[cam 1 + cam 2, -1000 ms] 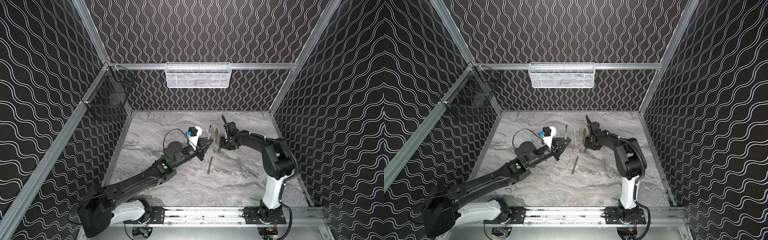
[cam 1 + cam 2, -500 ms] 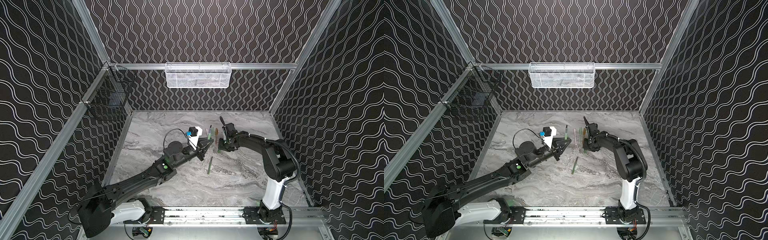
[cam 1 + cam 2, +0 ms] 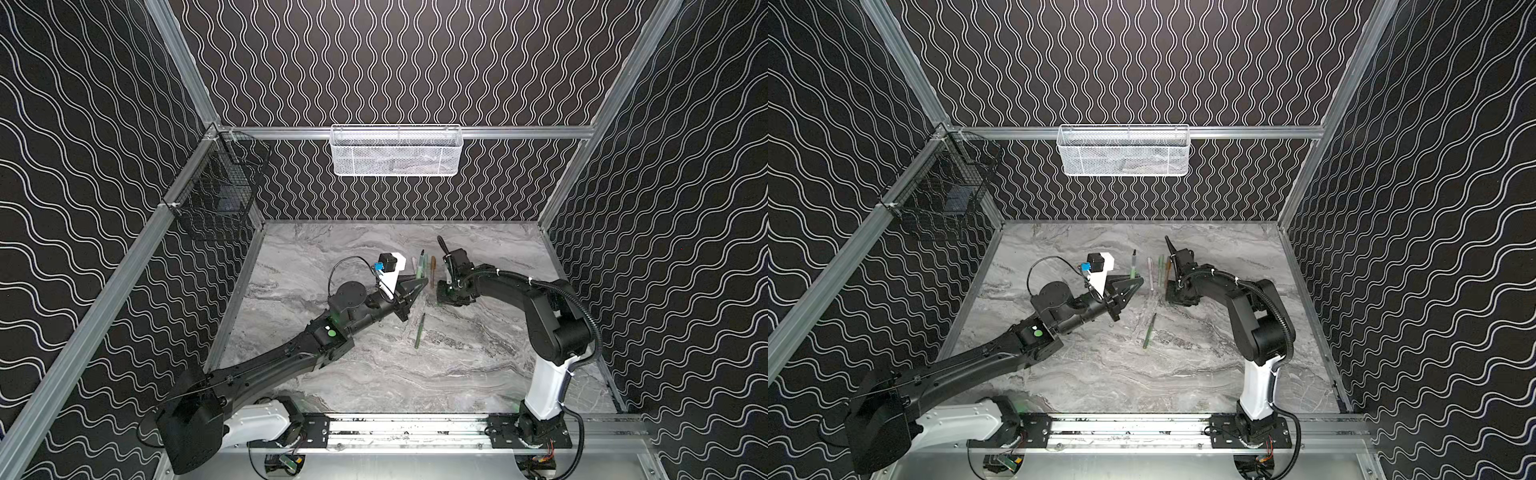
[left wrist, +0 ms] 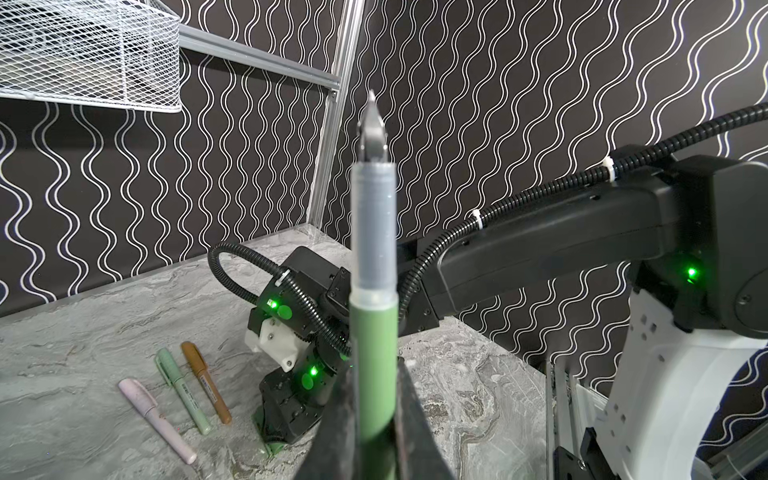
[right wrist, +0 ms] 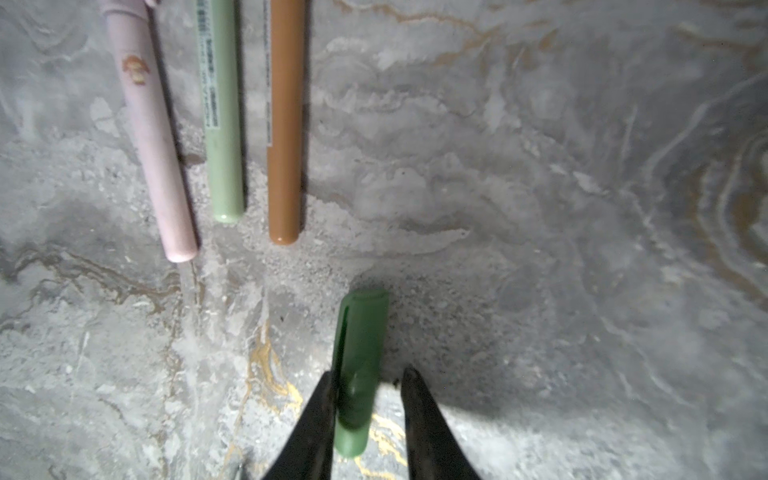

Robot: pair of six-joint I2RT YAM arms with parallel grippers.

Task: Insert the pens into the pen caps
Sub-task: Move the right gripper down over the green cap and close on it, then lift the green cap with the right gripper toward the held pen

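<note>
Firmly, the left gripper [image 4: 374,370] pinches an uncapped light green stick pen [image 4: 374,249] aloft; the right gripper [image 5: 369,374], spread, straddles a stubby dark green cap [image 5: 363,324] lying on the grey marble counter [image 5: 540,208].

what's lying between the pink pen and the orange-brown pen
The pale green pen lies between the pink pen and the orange-brown pen, touching neither; the right wrist view shows it.

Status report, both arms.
Left gripper shut on green pen, tip bare. Right gripper open, straddling green cap on table. Three capped pens beside, clear.
</note>
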